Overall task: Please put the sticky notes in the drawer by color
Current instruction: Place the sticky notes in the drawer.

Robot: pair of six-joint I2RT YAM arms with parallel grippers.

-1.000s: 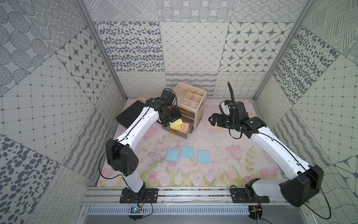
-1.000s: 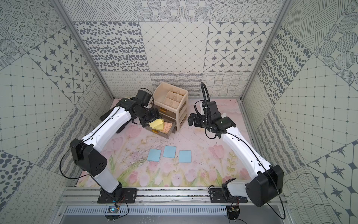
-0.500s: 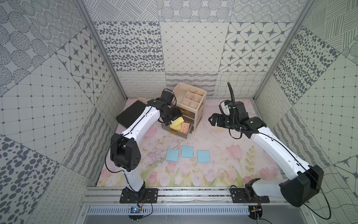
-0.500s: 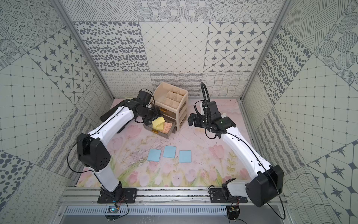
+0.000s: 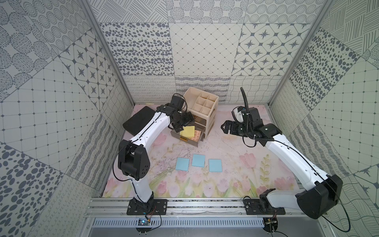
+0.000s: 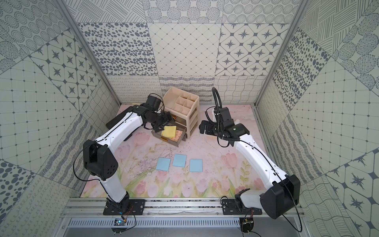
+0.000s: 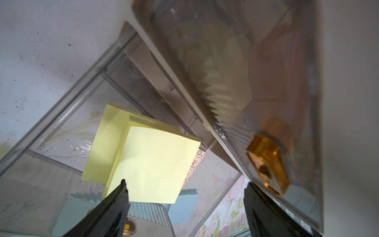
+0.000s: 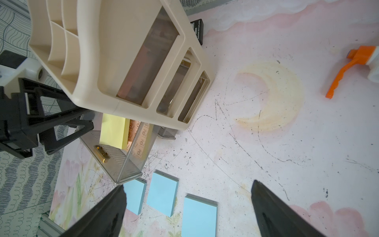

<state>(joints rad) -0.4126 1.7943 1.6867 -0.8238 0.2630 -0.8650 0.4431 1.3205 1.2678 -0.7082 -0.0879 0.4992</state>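
Three blue sticky notes [image 5: 198,163] lie on mat [image 5: 235,162].

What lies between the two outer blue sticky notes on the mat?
A third blue sticky note lies there, apart from the left note and the right note and slightly nearer the open drawer. Both top views show it.

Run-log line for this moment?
left end effector: open above yellow notes in pulled-out drawer | right end effector: open, empty | blue notes: three on mat
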